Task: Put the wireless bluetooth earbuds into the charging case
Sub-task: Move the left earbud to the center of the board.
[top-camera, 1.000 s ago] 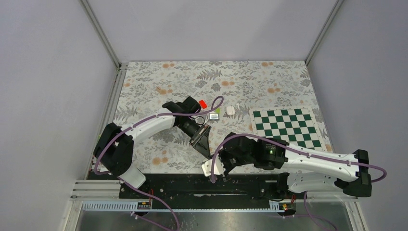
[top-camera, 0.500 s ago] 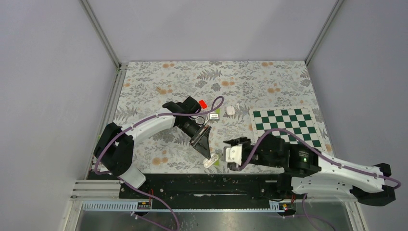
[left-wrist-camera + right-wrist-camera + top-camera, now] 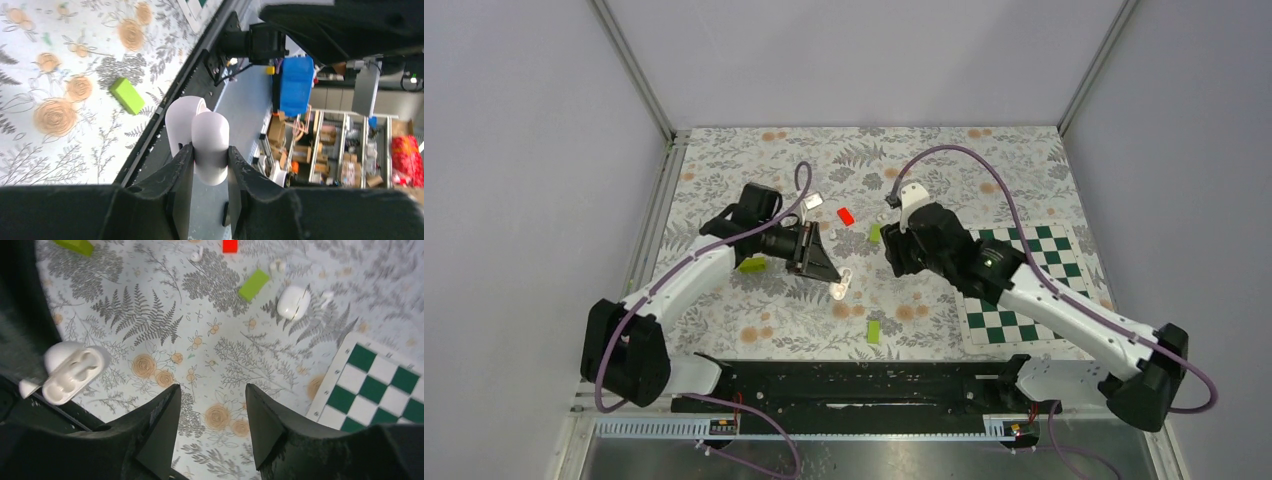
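My left gripper [image 3: 210,150] is shut on the white charging case [image 3: 210,142], whose lid [image 3: 181,120] hangs open. In the top view the left gripper [image 3: 832,280] holds the case [image 3: 840,289] above the mat's middle. The right wrist view shows the case [image 3: 75,372] at the left, both sockets empty. My right gripper [image 3: 212,387] is open and empty over the mat, to the right of the case; in the top view it [image 3: 891,262] hangs right of centre. Tiny white earbuds lie on the mat: one [image 3: 196,254] near the red block, another [image 3: 276,265] further right.
A second white rounded case [image 3: 293,302], closed, lies by a small white piece [image 3: 327,297]. A red block [image 3: 846,215] and lime-green blocks [image 3: 876,232] [image 3: 750,264] [image 3: 873,331] are scattered about. The chessboard mat [image 3: 1024,290] lies right. The black rail [image 3: 854,385] runs along the near edge.
The right gripper let go of the white case at the near edge, opened wider and moved to mid-table. The left arm has swung left and now holds the open case.
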You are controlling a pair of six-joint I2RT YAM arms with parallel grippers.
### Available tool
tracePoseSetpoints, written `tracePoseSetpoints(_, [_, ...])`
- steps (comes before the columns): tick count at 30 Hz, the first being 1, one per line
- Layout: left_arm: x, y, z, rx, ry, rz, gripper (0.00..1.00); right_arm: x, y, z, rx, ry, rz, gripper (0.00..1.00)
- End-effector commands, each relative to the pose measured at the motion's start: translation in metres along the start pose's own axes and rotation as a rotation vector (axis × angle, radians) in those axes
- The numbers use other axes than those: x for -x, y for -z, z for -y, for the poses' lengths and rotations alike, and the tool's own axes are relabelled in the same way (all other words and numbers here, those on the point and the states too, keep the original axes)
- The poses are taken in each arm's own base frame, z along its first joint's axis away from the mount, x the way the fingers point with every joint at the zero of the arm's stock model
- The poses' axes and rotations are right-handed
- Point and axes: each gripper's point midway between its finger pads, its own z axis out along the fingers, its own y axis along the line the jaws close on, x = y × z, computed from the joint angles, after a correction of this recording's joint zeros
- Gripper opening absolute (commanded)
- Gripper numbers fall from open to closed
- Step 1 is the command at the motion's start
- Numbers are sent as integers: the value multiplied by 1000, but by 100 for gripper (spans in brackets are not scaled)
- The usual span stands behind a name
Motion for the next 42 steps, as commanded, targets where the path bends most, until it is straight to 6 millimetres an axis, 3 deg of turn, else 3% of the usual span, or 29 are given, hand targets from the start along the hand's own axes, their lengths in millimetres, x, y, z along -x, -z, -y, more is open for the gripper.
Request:
tracePoseSetpoints(1, [20,20,1,29,-1,180,0,8,-27,12,-46,-314,-21,58])
tracePoseSetpoints(7, [20,39,-15,60,61,284,0,7,-74,48,-154,-485,-60,55])
tracePoseSetpoints(10, [24,46,-20,92,86,339,0,-2,-94,66,-221,-523,-110,55])
tracePoseSetpoints(16, [21,42,-26,81,141,316,0,-20,-132,91,-277,-616,-189,52])
tracePoseSetpoints(18, [21,43,-25,91,136,323,0,-19,-142,89,-233,-642,-199,44])
tracePoseSetpoints(20, [23,46,-24,106,127,346,0,-12,-149,74,-144,-645,-208,41])
tracePoseSetpoints(26, [32,63,-18,167,125,443,0,-11,-173,23,-67,-556,-281,52])
tracePoseSetpoints(29, [35,73,-19,204,132,487,0,-5,-186,15,-71,-554,-281,55])
tracePoseSetpoints(35, [30,81,-27,247,147,500,0,-4,-199,51,-208,-498,-285,58])
tracePoseSetpoints(42, [25,77,-31,235,164,501,0,-18,-227,91,-296,-538,-358,59])
